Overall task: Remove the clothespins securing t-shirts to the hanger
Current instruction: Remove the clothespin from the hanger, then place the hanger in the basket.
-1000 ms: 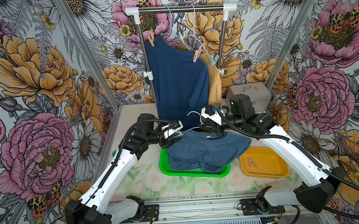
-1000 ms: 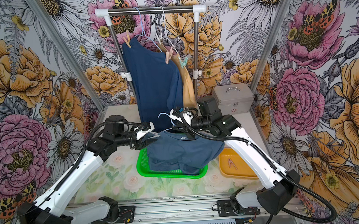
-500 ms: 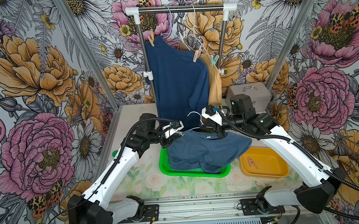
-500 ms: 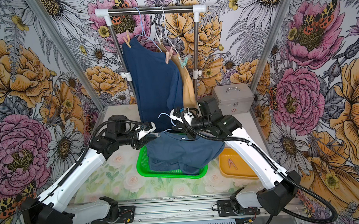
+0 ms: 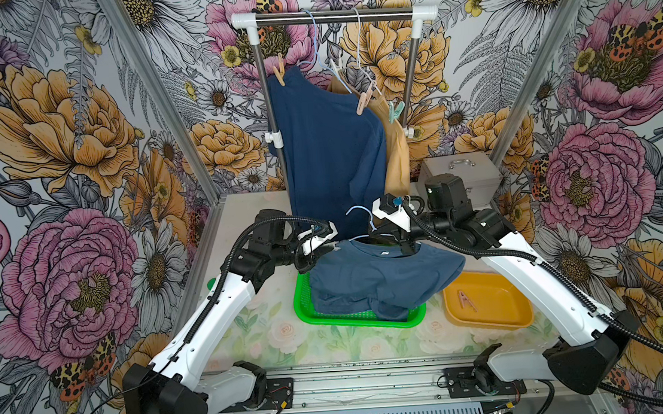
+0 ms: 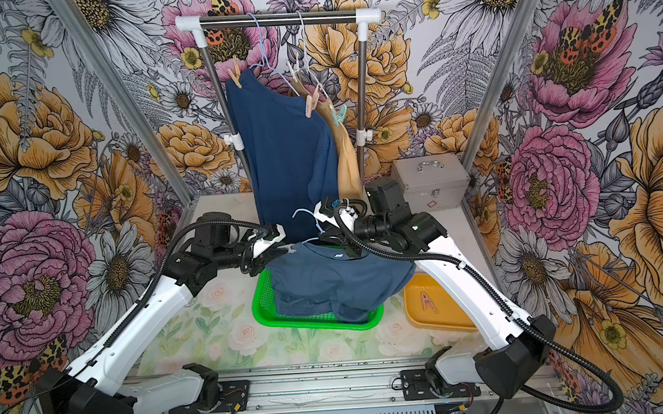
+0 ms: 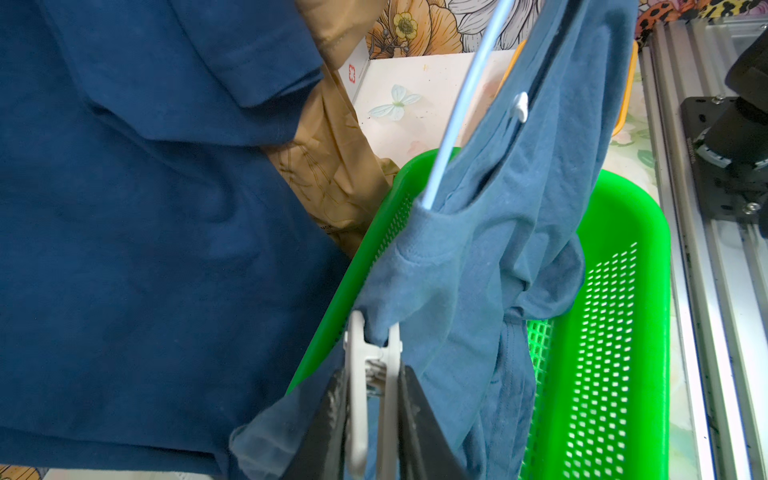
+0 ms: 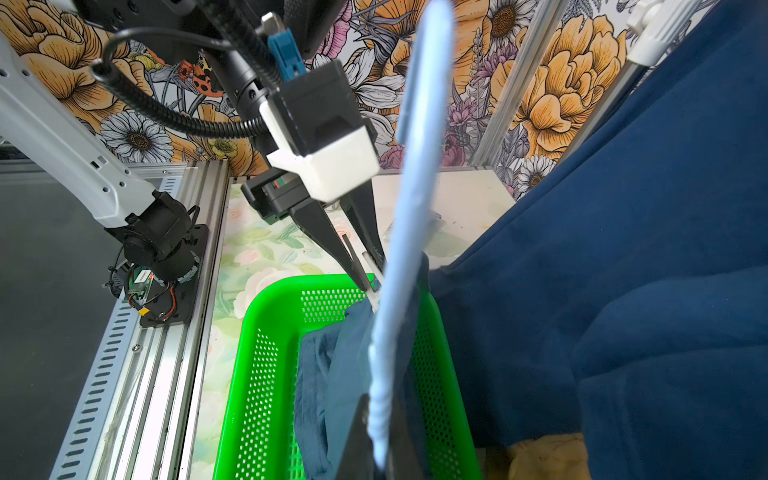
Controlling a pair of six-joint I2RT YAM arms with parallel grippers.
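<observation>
My left hand [image 7: 373, 390] is closed onto the white clothespin [image 7: 354, 357], one black finger pressed on each of its handles; that pin's nose bites the shoulder of the slate-blue t-shirt [image 5: 380, 275]. My right hand [image 8: 379, 440] is pinched tight on the pale blue hanger [image 8: 411, 208] at the shirt's collar, holding it over the green basket [image 5: 347, 317]. The shirt's lower half sags into the basket and one side spills over the rim towards the orange tray [image 5: 498, 304]. A second white pin [image 7: 520, 106] shows further along the same shirt in the left wrist view.

In both top views the other two shirts hang on the rail [image 5: 331, 16] at the back of the worktop [image 5: 274, 335]: the navy t-shirt [image 5: 326, 146] in front; the tan t-shirt [image 5: 395, 150] just behind it. A peach clothespin [image 5: 279, 72] and a pink clothespin [image 5: 363, 103] sit on the navy shirt's shoulders; a mint clothespin [image 5: 394, 111] grips the tan one. One loose clothespin [image 5: 466, 300] lies in the tray. A metal case [image 5: 460, 170] stands behind my right arm.
</observation>
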